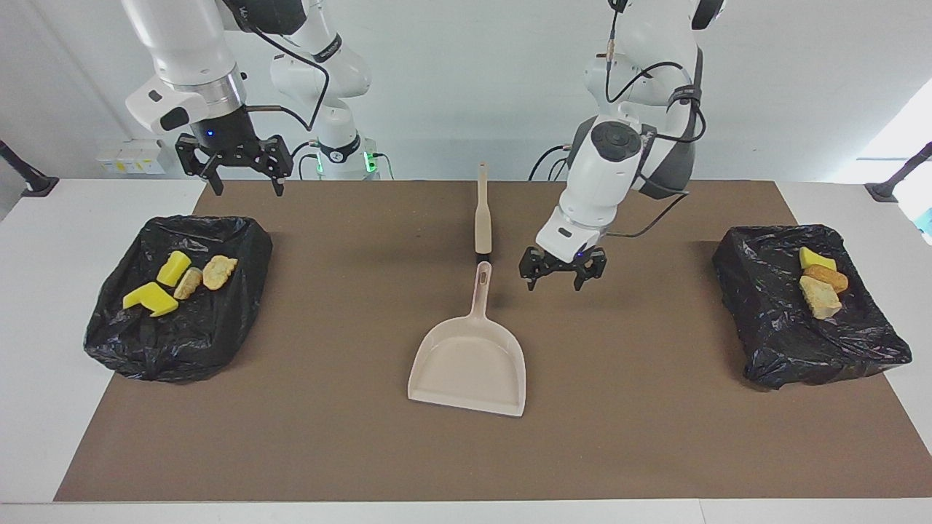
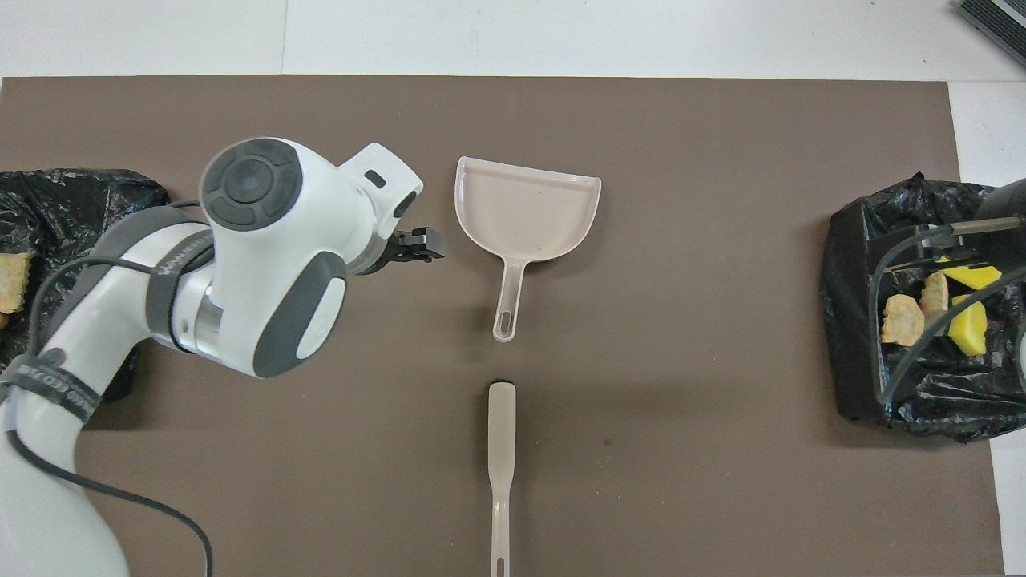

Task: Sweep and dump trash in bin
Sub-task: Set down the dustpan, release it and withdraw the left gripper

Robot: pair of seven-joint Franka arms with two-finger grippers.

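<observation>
The beige dustpan (image 1: pixel 470 360) (image 2: pixel 529 210) lies flat mid-mat, handle pointing toward the robots. My left gripper (image 1: pixel 559 280) hangs open and empty well above the mat, beside that handle toward the left arm's end. The beige brush (image 1: pixel 482 215) (image 2: pixel 502 449) lies on the mat nearer the robots than the dustpan. Trash sits in both black-lined bins: several yellow and tan pieces (image 1: pixel 173 268) (image 2: pixel 966 324) in the bin (image 1: pixel 182 342) at the right arm's end, three (image 1: pixel 819 295) in the bin (image 1: pixel 786 342) at the left arm's end. My right gripper (image 1: pixel 233 167) waits open, raised over the mat's edge by its bin.
A brown mat (image 1: pixel 655 437) covers most of the white table (image 1: pixel 44 407). The left arm's elbow and cable (image 2: pixel 264 256) hang over the mat between the dustpan and the bin (image 2: pixel 80 240) at that arm's end.
</observation>
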